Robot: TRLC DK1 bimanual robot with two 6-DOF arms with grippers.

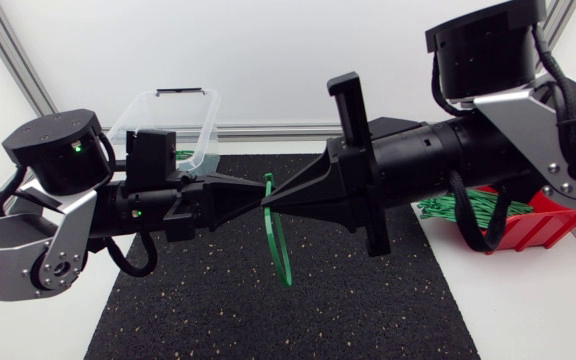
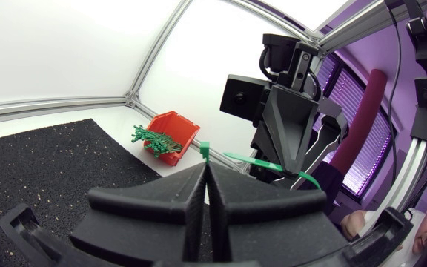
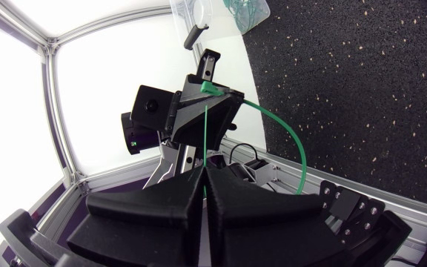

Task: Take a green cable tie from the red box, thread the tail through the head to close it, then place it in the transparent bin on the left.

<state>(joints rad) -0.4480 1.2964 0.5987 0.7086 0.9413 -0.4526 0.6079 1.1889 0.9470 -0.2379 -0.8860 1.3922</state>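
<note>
My left claw [image 1: 253, 203] and right claw [image 1: 280, 202] meet tip to tip above the black speckled rubber mat [image 1: 268, 310]. Each is pressed together on the slim green plastic cable tie [image 1: 279, 238]. The left pinches its head and the right its tail, with the loop hanging below. More green ties [image 1: 458, 210] lie in the red plastic box [image 1: 533, 228]. The transparent plastic bin [image 1: 205, 125] stands behind my left arm.

The green cable tie [image 1: 280, 245] hangs above the black mat, bowed into a long, thin loop. Its upper end is pinched where the left gripper [image 1: 260, 199] and right gripper [image 1: 274, 205] meet tip to tip. The red box [image 1: 528, 225] at the right holds a bundle of spare green ties [image 1: 458, 210]. The transparent bin [image 1: 203, 130] at the back left has some green ties inside.
</note>
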